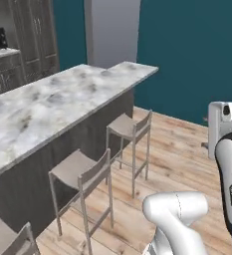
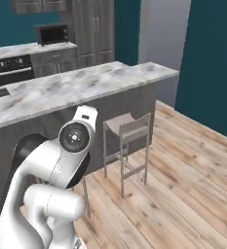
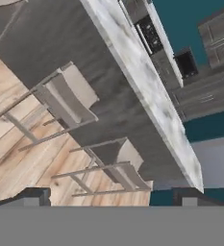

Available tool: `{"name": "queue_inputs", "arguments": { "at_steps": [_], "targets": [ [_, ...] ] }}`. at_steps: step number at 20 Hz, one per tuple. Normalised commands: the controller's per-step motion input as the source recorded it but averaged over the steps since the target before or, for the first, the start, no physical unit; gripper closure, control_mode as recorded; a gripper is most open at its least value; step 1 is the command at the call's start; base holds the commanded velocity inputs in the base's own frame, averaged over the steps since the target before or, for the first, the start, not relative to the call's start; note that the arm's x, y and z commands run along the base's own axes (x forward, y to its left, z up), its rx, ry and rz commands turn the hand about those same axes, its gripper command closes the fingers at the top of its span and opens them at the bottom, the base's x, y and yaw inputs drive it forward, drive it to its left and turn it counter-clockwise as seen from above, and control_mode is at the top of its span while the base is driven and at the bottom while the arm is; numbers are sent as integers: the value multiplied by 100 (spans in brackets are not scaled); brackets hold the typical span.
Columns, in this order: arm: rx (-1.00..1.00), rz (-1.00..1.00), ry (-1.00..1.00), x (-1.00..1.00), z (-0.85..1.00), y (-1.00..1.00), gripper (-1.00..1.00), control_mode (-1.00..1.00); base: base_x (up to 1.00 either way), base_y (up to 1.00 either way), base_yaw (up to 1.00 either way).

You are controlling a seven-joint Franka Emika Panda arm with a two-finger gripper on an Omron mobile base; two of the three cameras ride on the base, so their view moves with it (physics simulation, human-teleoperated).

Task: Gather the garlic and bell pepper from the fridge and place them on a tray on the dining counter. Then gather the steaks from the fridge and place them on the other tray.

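The dining counter [image 1: 62, 99] [image 2: 85, 85] has a white-grey veined marble top over a dark grey panelled base, and a dark blue thing stands on it at the left edge of the left base view. In the hand view it runs diagonally [image 3: 147, 81], seen rolled over. My gripper [image 3: 111, 197] is open, its two dark fingertips [image 3: 34, 196] far apart at the bottom with nothing between them. It hangs in the air on the stool side of the counter, well back from it. The garlic, bell pepper, steaks, fridge and trays are out of view.
Grey bar stools [image 1: 82, 172] [image 2: 127, 126] [image 3: 70, 96] stand along the counter's near side on a wooden floor [image 1: 177, 159]. Behind the counter are dark cabinets, an oven [image 2: 10, 65] and a microwave [image 2: 51, 33]. A teal wall [image 1: 197, 50] closes the right.
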Motion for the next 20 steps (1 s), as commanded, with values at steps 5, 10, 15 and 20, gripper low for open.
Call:
{"name": "queue_inputs", "arguments": {
  "at_steps": [5, 10, 15, 20],
  "targets": [
    [0, 0, 0, 0, 0, 0, -100, 100, 31, -100, -58],
    [0, 0, 0, 0, 0, 0, -100, 100, 14, -100, -51],
    [0, 0, 0, 0, 0, 0, -100, 100, 16, -80, -47],
    [0, 0, 0, 0, 0, 0, -100, 100, 43, -36, -34]
  ]
}}
